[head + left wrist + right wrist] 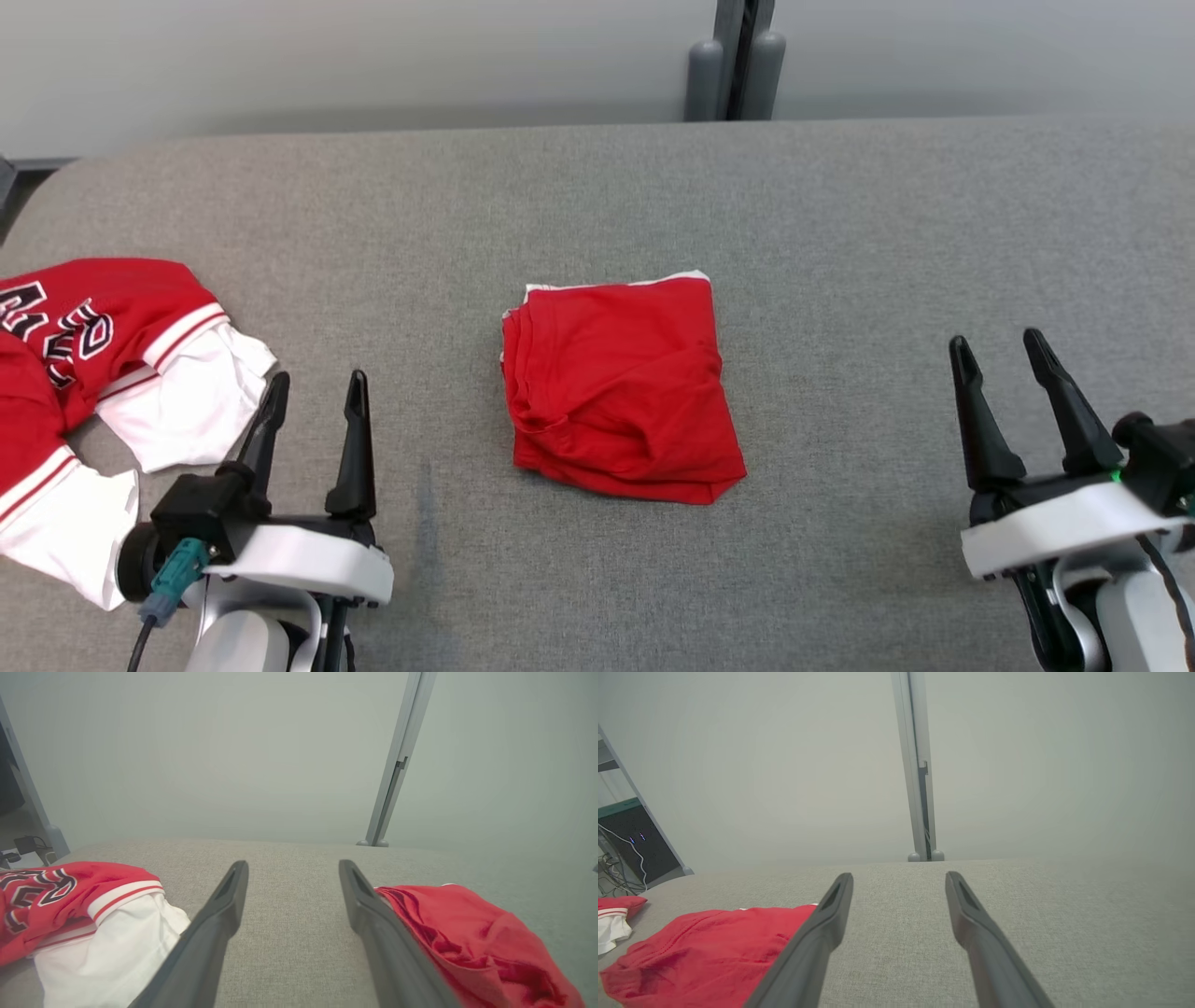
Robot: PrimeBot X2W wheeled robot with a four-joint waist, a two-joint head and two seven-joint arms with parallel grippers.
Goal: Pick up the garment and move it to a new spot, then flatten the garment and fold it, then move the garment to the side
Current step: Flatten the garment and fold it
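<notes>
Left gripper (318, 378), two long dark fingers, lower left: stood spread wide, gripped nothing.
Right gripper (994, 338), lower right: likewise spread, empty, over bare cloth.
Folded red cloth garment (621, 392): lay as a rough square mid-surface, between both grippers, touching neither.
Crumpled red-and-white lettered jersey (103, 327): lay at the left edge, beside the left fingers.
Grey woven fabric surface (840, 215): carried both.
Grey upright post (738, 56): stood behind, against a pale wall.

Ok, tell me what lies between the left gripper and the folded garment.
Nothing visible: just bare grey surface separates the left gripper from the folded garment. The jersey lies on the gripper's other side.
</notes>
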